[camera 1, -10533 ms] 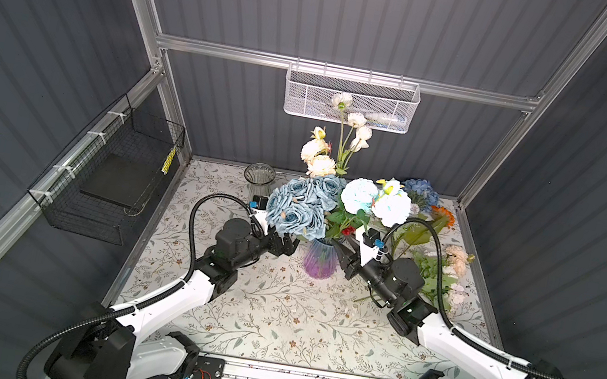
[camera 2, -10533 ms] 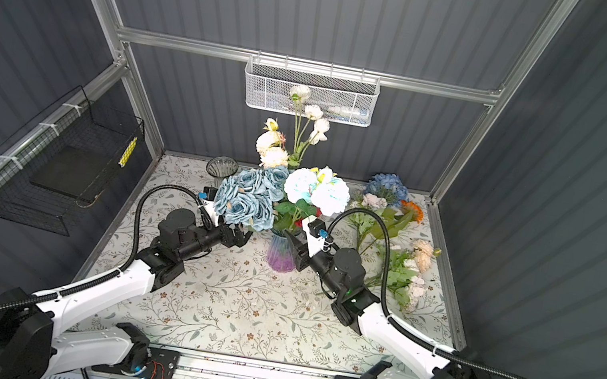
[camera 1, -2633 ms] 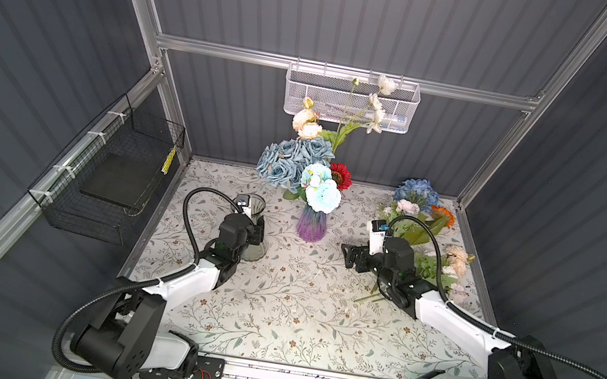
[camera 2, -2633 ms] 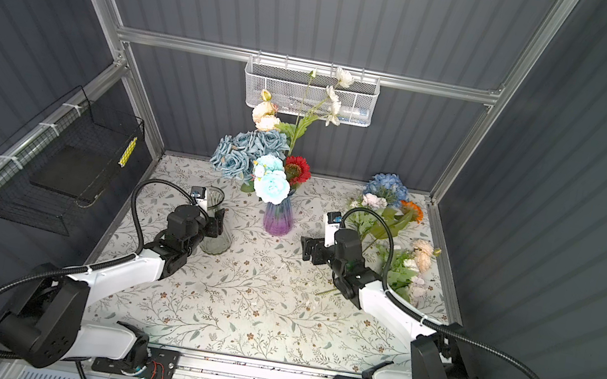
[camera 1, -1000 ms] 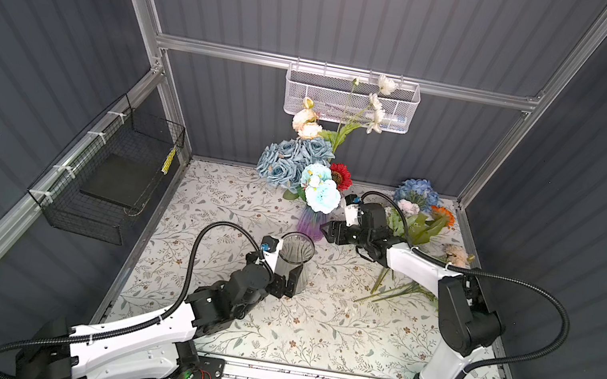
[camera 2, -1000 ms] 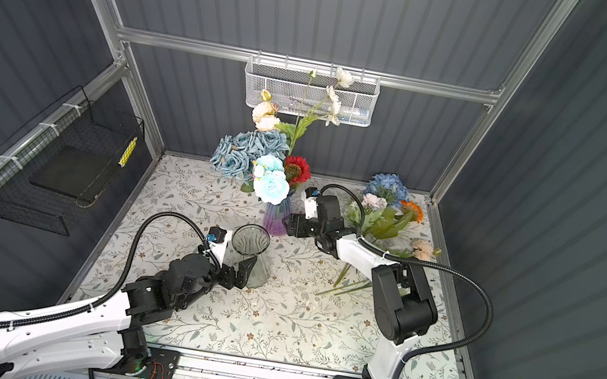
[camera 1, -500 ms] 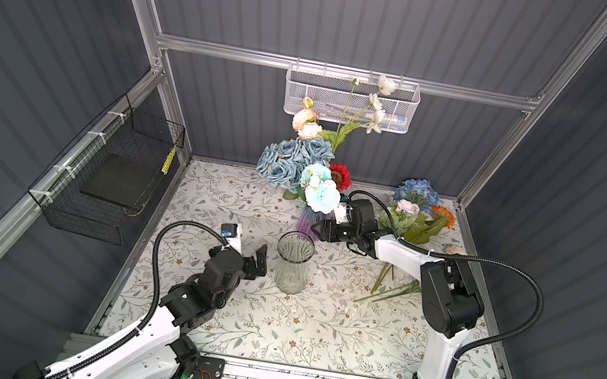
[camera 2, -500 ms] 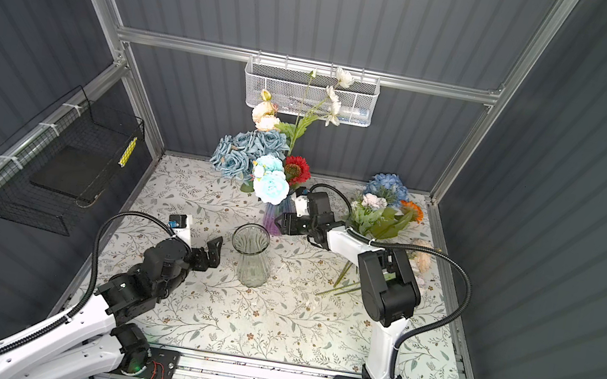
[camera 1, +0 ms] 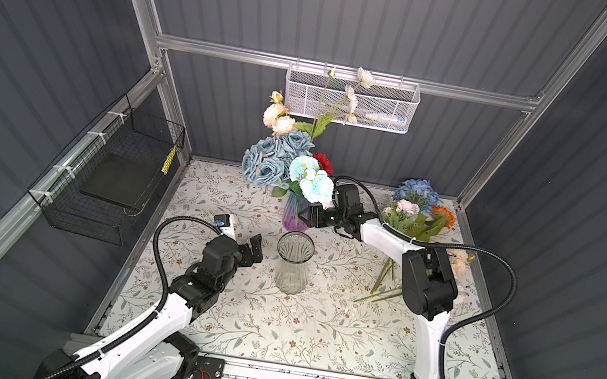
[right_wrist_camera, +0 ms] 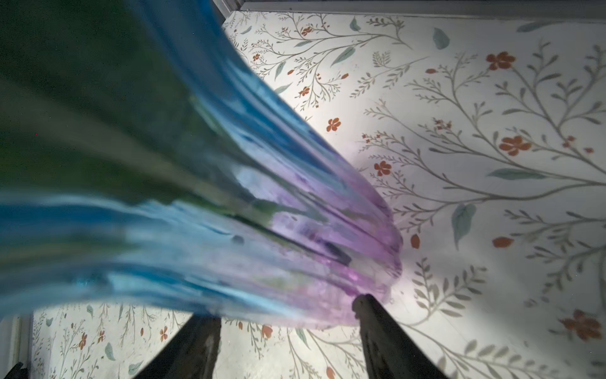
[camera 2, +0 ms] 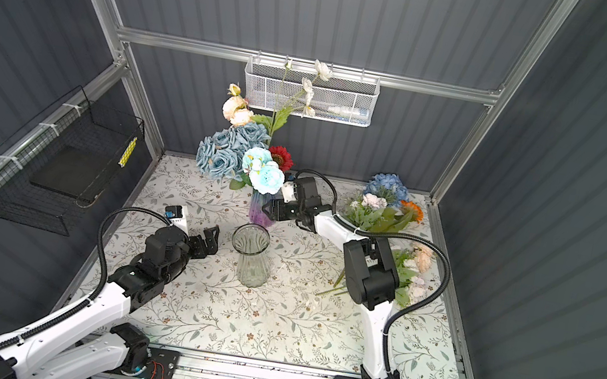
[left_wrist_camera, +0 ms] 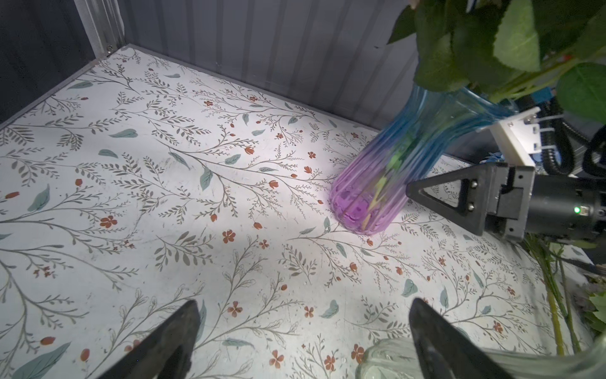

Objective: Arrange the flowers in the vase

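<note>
My left arm [camera 1: 173, 313] reaches forward, left gripper [camera 1: 256, 250] spread fully wide. Beyond those jaws and off to their right, my right arm [camera 1: 386, 237] folds sharply at the elbow, right gripper [camera 1: 302, 215] pointing leftward, jaws partly apart; whether they clamp, I cannot tell.

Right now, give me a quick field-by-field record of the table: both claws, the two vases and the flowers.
left claw: open, empty, beside the clear glass vase
right claw: jaws apart at the blue-purple vase lower body; grip unclear
clear glass vase: upright, empty, mid-table
blue-purple vase: upright, behind the clear one, holding the bouquet
bouquet: dusty-blue roses, aqua, red and cream blooms
loose flowers: lying at the rear right of the tablecloth
</note>
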Available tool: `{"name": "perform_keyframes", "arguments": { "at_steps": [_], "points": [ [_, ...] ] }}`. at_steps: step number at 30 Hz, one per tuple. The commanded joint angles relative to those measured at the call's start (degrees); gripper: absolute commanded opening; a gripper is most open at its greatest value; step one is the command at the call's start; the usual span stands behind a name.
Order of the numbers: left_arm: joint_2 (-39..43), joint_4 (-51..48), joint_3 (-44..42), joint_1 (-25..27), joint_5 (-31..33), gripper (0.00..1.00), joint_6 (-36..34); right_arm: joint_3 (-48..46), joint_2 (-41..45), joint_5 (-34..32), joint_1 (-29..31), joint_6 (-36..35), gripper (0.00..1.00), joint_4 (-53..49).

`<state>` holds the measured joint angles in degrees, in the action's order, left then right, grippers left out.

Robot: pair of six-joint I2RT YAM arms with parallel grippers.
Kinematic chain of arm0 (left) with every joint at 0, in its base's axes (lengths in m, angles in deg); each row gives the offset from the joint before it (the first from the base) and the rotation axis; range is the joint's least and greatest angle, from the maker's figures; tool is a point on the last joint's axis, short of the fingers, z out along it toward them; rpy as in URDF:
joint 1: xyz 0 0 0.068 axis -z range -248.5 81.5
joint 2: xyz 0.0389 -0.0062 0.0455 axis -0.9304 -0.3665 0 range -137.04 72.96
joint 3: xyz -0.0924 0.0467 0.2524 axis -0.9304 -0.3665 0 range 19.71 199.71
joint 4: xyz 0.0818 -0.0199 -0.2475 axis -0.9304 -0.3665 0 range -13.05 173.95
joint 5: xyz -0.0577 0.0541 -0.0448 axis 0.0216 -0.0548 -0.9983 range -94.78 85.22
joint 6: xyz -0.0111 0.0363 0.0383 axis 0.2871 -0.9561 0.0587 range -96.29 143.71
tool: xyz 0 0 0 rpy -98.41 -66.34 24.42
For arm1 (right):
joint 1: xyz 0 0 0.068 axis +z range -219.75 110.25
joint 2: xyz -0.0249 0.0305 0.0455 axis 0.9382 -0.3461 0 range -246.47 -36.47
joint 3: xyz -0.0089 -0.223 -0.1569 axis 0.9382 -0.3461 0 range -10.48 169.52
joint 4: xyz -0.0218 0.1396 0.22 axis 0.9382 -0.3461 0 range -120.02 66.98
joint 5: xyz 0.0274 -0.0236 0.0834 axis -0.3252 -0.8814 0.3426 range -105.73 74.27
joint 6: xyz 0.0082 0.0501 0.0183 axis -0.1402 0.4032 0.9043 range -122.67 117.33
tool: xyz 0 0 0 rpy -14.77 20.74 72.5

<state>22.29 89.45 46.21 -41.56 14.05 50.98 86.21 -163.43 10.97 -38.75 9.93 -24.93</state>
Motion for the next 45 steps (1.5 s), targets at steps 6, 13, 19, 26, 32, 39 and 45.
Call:
{"name": "perform_keyframes", "arguments": {
  "at_steps": [6, 13, 19, 26, 32, 39, 45],
  "points": [
    [3.5, -2.1, -0.7, -0.4, -1.1, 0.99, -0.8, 10.2, -5.8, 2.0, 1.0, -0.6, 0.68, -3.7],
    [0.7, -1.3, 0.9, -0.4, -2.7, 0.99, -4.4, 5.6, 0.1, -1.4, -0.4, -1.6, 0.72, -5.1],
    [-1.3, 3.3, 1.2, -0.4, -4.8, 0.99, -5.7, -8.3, 12.3, -6.8, -2.8, 0.0, 0.73, -5.9],
    [-1.8, 6.4, 3.6, -0.3, -9.7, 0.99, -9.1, -26.0, 28.1, -13.2, -7.1, 2.9, 0.73, -10.4],
    [-5.3, 9.4, 6.3, -0.2, -15.7, 0.99, -10.5, -35.4, 39.8, -24.8, -9.4, 3.4, 0.99, -17.4],
    [-7.3, 13.4, 7.2, 0.1, -16.5, 0.99, -10.6, -38.2, 43.5, -25.9, -13.5, 2.7, 0.99, -22.2],
    [-7.3, 13.6, 7.7, 0.5, -16.8, 0.99, -10.3, -41.9, 46.7, -25.2, -17.6, 7.8, 0.81, -22.2]
  ]
}}
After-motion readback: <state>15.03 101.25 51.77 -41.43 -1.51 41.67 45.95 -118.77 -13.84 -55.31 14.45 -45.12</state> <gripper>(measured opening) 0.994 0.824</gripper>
